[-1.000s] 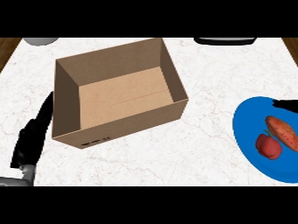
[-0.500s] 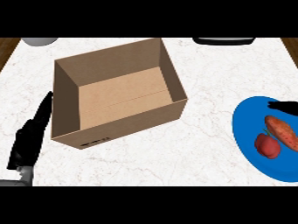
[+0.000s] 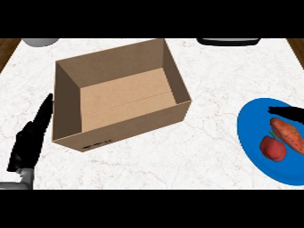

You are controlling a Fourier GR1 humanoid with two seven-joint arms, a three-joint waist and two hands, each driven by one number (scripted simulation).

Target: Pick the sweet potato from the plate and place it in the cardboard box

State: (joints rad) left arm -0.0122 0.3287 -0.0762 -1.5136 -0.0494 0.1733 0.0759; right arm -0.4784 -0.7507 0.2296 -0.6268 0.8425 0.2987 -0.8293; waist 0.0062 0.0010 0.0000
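I have the right hand (image 3: pixel 297 112) over the far edge of the blue plate (image 3: pixel 256 147), at the right side of the counter. Only dark fingers show, reaching in from the right edge; they look extended and hold nothing. A second dark sliver of the same hand shows near the plate's right rim, which suggests the hand is spread around the target rather than on it.

The sweet potato (image 3: pixel 290 135) lies on the plate, long axis running diagonally from upper left to lower right. A small red fruit (image 3: pixel 273 148), possibly an apple, sits just beside it on the left, touching or nearly so.

Procedure for the grasp, as I judge it:
1. I lower the hand so that the fingers fall on one long side of the sweet potato and the thumb on the other.
2. I keep the fingers clear of the red fruit, approaching from the right and far side.
3. I close across the narrow width, not end to end.
4. I lift straight up before moving left, so that the plate is not dragged.

The cardboard box (image 3: pixel 118 100) stands open-topped, well apart to the left, tilted relative to the counter edges. The left hand (image 3: pixel 30 142) rests flat beside the box's left wall, fingers straight, holding nothing.
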